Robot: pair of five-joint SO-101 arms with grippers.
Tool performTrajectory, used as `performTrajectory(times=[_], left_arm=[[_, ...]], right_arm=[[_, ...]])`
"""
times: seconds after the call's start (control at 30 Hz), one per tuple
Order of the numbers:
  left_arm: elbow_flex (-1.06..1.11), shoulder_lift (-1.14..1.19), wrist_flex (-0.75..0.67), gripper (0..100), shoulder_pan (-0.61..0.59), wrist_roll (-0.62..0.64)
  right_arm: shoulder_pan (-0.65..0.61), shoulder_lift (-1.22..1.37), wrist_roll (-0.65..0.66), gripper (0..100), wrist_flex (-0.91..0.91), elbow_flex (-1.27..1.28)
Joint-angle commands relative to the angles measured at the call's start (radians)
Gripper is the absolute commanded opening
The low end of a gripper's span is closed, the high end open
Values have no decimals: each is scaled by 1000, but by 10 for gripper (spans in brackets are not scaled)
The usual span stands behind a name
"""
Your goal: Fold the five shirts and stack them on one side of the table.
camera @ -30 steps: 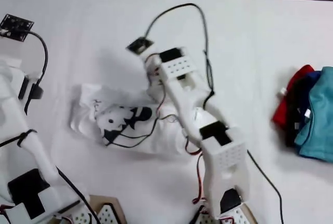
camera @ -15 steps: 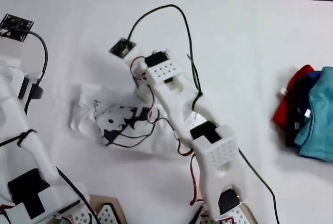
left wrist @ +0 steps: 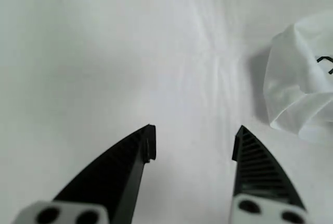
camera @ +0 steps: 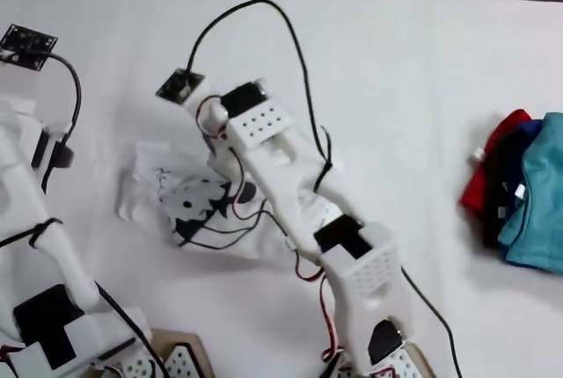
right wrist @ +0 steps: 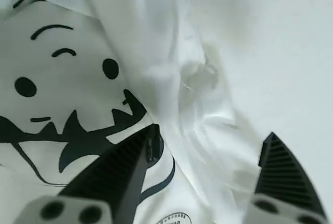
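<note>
No word, number or brand can be read anywhere on the surface [camera: 422, 53]. The white shirt [camera: 154, 189], crumpled toward the near edge, carries a black cartoon face [right wrist: 67, 104] with dot eyes, raised brows and a jagged grin: a drawing, not lettering. Just beside the grin's outline, in the right wrist view, a small oval mark [right wrist: 174, 218] holds what may be fine print, too small to make out. At the surface's right edge, the pile of red, dark blue and teal shirts [camera: 538, 211] shows small white tags [camera: 479, 156], with nothing legible on them.
</note>
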Motion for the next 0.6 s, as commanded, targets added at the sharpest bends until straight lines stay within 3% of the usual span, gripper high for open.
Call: performTrajectory(times=[0.0, 0.17, 0.37, 0.57], left_arm=[[-2, -5, -12, 260, 8, 9], [-2, -5, -9, 260, 8, 9], [-2, -5, -8, 260, 6, 9], [-2, -5, -9, 260, 6, 9]], right_arm=[[-5, 22, 8, 315, -36, 9], [8, 120, 9, 293, -136, 5], [104, 179, 43, 15, -194, -172], [105, 180, 44, 21, -114, -451]])
